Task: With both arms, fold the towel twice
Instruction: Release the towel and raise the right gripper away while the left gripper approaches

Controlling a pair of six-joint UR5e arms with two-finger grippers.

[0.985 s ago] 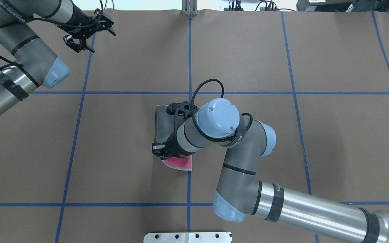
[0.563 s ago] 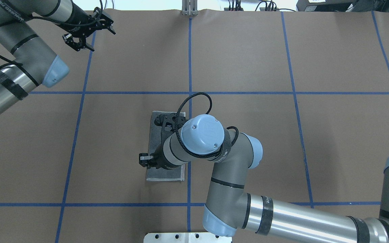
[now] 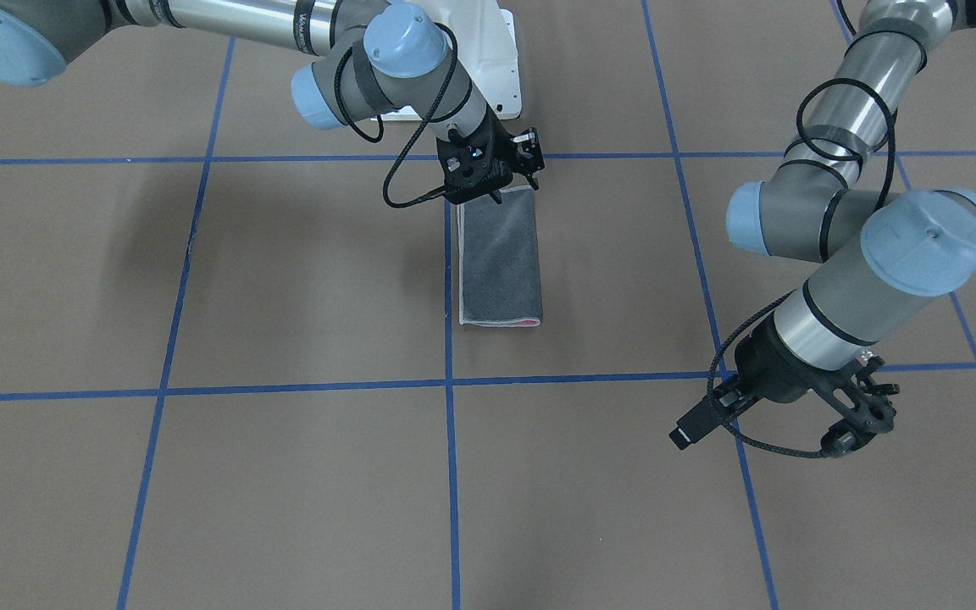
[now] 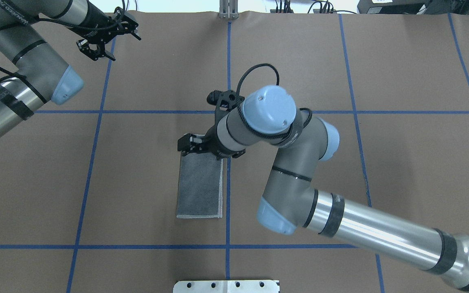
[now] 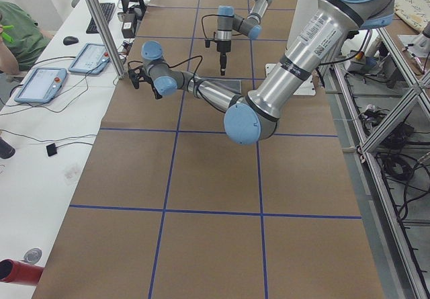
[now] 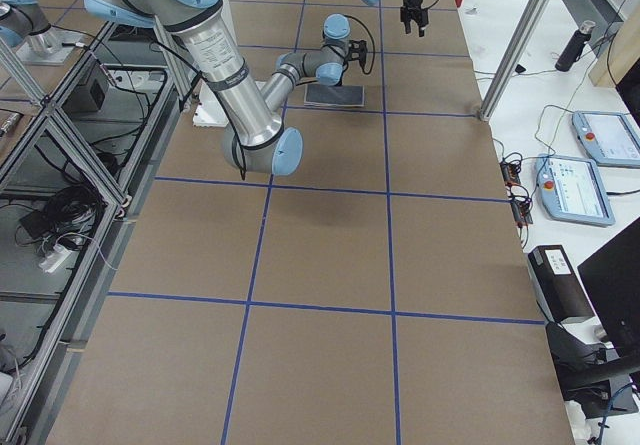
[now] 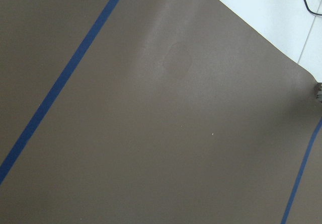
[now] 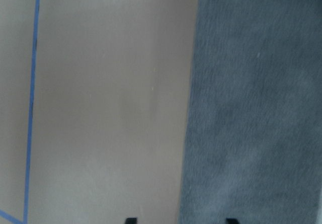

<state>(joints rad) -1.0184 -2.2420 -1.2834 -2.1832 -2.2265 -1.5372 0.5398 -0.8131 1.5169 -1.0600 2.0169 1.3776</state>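
One fold looks done: towel flat, grey side up, on bench just left of centre tape line; right fingers apart above its far end, left fingers (apart or together, cannot tell) well left of the line; next, grip a short end for fold two.

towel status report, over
Towel flat, folded narrow, grey up. Right hand open, raised above it, gripping nothing. Left hand open, well off to the side. No obstruction seen.
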